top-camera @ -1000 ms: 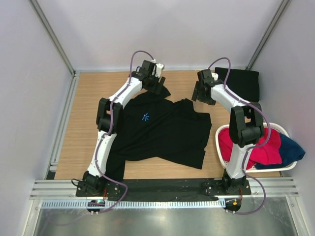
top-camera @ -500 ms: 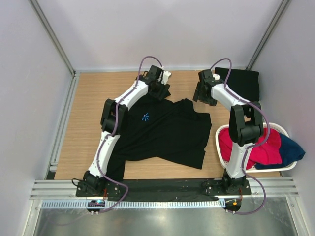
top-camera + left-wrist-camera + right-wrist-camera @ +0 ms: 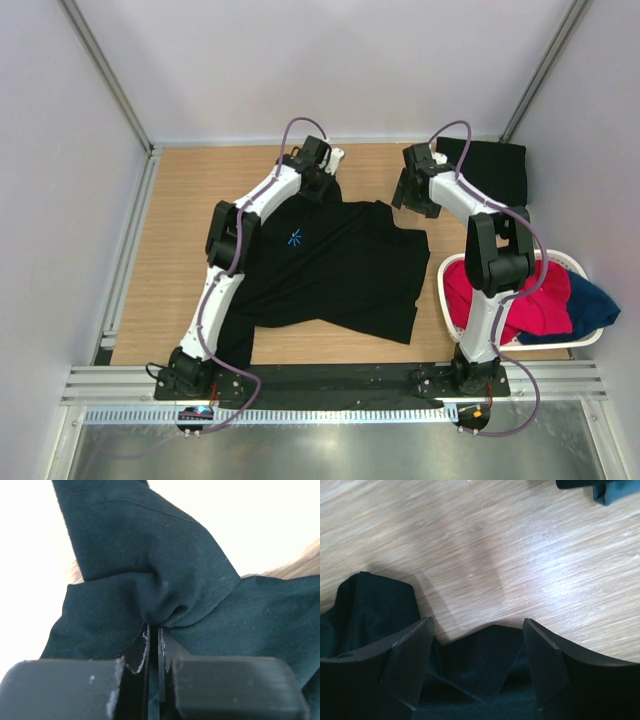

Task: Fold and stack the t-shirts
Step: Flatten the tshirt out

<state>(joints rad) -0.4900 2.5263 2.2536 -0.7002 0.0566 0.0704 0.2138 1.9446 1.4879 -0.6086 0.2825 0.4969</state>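
Observation:
A black t-shirt (image 3: 335,265) with a light-blue starburst mark (image 3: 295,238) lies spread flat in the middle of the table. At its far edge, by the collar, my left gripper (image 3: 322,187) is shut on a bunched fold of the black cloth (image 3: 160,600), and the cloth puckers right at the closed jaws (image 3: 154,630). My right gripper (image 3: 412,200) hangs open over the shirt's far right shoulder; the cloth edge (image 3: 480,655) lies between its fingers (image 3: 410,655), untouched. A second black t-shirt (image 3: 492,168) lies folded in the far right corner.
A white oval basket (image 3: 442,290) stands at the near right beside the right arm, holding red cloth (image 3: 530,300) and dark blue cloth (image 3: 592,305). Grey walls close in the wooden table (image 3: 190,200) on three sides.
My left gripper moved down onto the shirt's collar edge and shut on the cloth. The right gripper stayed open and almost still.

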